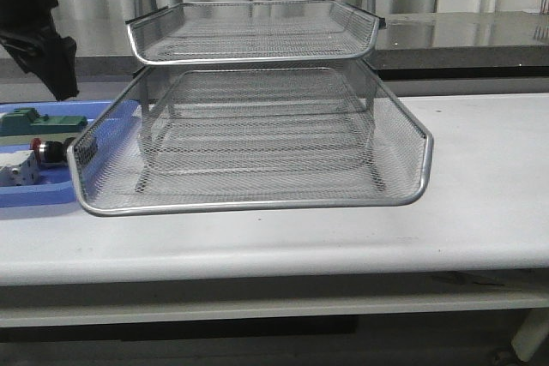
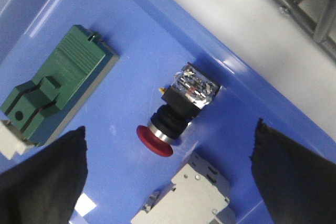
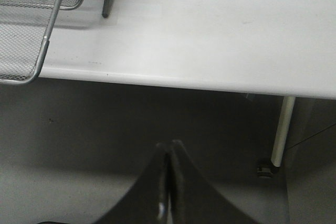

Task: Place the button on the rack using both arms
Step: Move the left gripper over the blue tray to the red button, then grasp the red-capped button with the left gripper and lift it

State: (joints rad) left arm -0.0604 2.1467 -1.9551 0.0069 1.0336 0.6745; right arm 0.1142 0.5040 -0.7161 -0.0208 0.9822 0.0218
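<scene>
Left gripper (image 2: 168, 182) is spread wide, holding nothing, hovering over the shallow blue plastic tray (image 2: 262, 114). The small push-button switch with red round cap, silver collar and black-and-blue body (image 2: 176, 113) lies on its side on the tray floor, roughly centred between the two dark fingers (image 2: 50, 177), cap end toward the hand, terminal end away. No contact yet.

Right gripper (image 3: 167, 182) has its fingers pressed together with nothing in them, parked off the front edge of the white table (image 3: 210, 30), well clear of the job.

Two-tier silver wire-mesh letter tray rack (image 1: 257, 139) sits just beside the blue tray; the button is outside it, so placement is not started.

Risks from here:
- Green moulded plastic block (image 2: 58, 85) is just beyond one finger, grey metal-cased block (image 2: 191, 192) sits close to the cap on the hand's side. A descent off-centre could clip either and shove the button.
- The button is round at the collar and lying angled across the jaws. Closing on the cap or collar may roll or squirt it out; the squarer body looks like the safer grip.
- Rack rim overhangs the tray edge, so a lift straight up near it might snag the mesh.
</scene>
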